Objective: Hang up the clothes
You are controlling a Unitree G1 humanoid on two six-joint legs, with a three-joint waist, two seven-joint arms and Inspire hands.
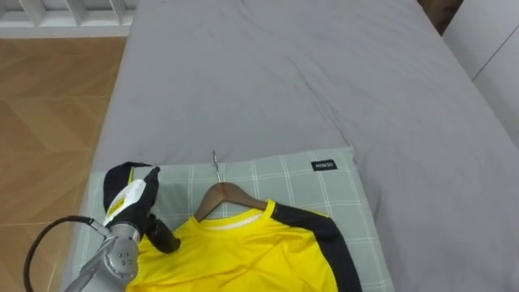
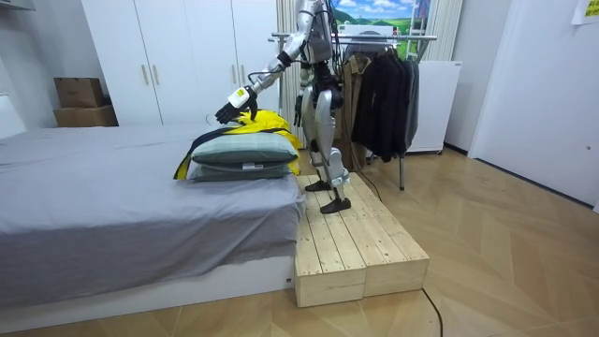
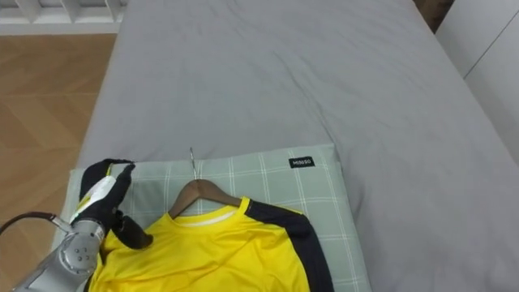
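A grey bed (image 1: 308, 73) takes up most of the eye views, its sheet lightly creased. In the room view the robot stands on a low wooden platform (image 2: 346, 248) set against the end of the bed where the pillows are, and it faces the bed. Behind the robot is a rack (image 2: 384, 84) with dark clothes hanging on it.

Two pillows (image 2: 243, 154) lie stacked on the bed, and the top one is pale green with a check pattern. A yellow shirt (image 1: 243, 255) with dark shoulder panels lies flat on the top pillow, collar towards the far end of the bed. A wooden hanger (image 1: 231, 193) sits in the collar. Its metal hook points up the pillow, away from the robot.

The left hand (image 1: 130, 207) reaches out over the pillow and moves, open, over the shirt's left sleeve, just beside the hanger's end. The thumb sticks out towards the yellow cloth, and the fingers do not grip the dark sleeve
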